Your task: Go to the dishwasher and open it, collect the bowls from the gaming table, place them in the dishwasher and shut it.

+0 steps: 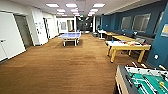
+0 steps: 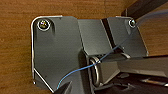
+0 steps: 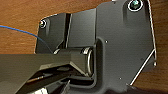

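Gaming table [image 1: 117, 45], white-topped with a yellow edge and yellow legs, stands at the right of the head view, just above mid-height, close to the dark blue wall [image 1: 160, 42]. Colourful items, red and orange among them, lie on the table's right part, too blurred to name. More yellow-topped tables [image 1: 123, 38] line up behind it toward the upper middle. A foosball table [image 1: 147, 80] with a green field fills the lower right corner. A blue table-tennis table [image 1: 70, 35] sits in the upper middle of the frame, on the brown carpet [image 1: 57, 67] that covers the lower left. White doors [image 1: 8, 35] run along the left edge. Both wrist views show dark robot plates over brown carpet; I cannot tell whether either gripper is open or closed.
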You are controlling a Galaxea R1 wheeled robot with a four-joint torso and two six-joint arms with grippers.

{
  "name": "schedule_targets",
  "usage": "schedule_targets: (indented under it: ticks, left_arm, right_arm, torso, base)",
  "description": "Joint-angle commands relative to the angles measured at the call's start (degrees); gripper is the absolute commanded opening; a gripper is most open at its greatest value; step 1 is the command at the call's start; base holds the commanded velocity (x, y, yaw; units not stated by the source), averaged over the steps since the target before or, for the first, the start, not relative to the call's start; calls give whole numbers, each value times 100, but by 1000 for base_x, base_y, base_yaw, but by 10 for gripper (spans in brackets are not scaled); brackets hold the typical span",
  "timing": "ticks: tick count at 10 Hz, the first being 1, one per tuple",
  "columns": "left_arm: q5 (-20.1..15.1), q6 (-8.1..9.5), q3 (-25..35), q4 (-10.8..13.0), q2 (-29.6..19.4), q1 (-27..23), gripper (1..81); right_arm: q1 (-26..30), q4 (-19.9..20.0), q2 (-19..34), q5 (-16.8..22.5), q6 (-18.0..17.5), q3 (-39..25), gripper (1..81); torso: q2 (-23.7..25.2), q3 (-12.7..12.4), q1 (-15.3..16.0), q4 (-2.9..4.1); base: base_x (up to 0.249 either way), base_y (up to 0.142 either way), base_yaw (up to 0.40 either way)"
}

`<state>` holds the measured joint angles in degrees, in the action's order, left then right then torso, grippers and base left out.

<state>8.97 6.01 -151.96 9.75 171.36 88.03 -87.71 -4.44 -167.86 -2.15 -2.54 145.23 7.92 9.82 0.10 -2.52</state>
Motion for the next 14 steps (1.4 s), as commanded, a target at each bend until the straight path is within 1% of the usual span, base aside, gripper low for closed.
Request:
schedule_targets:
  ticks: [1,14]
  left_arm:
    - [-317,-12,25,-17,-14,-105,811]
    - [-308,-12,25,-8,4,-97,811]
  right_arm:
    - [109,-22,22,355,25,-57,811]
    - [126,31,-30,355,16,31,811]
  torso:
    - [0,0,0,0]
    - [9,-2,-7,0]
  base:
    - [226,0,0]
    - [265,0,0]
